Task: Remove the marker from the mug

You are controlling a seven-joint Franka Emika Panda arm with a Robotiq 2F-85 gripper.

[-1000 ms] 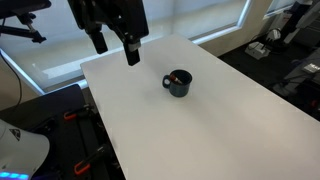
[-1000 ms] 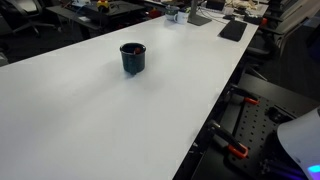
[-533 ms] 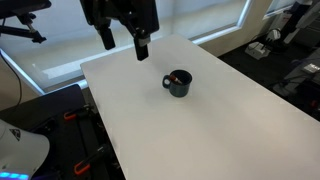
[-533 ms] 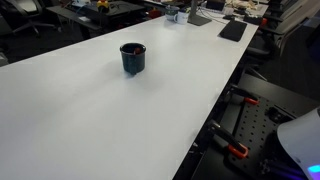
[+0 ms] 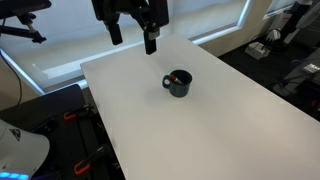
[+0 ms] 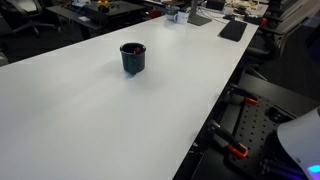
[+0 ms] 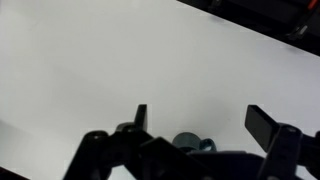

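Observation:
The dark blue-black mug [image 5: 178, 84] stands upright on the white table [image 5: 210, 125]; it also shows in an exterior view [image 6: 132, 58]. A reddish-orange marker [image 5: 178, 76] shows at its mouth. My gripper [image 5: 134, 38] hangs open and empty in the air behind and to the left of the mug, well above the table. In the wrist view the open jaws [image 7: 200, 118] frame bare table, and the top of the mug [image 7: 190, 144] peeks over the gripper body with its handle to the right. The marker is hidden in the wrist view.
The table's far edge [image 5: 130, 52] runs close under the gripper. Window blinds lie behind. Dark desks, chairs and gear [image 6: 232, 28] stand past the table's sides. A robot stand with orange clamps [image 6: 240, 130] is by the table edge.
My gripper has moved to the right and slightly up, nearer above the mug's side of the table. The mug and marker have not moved.

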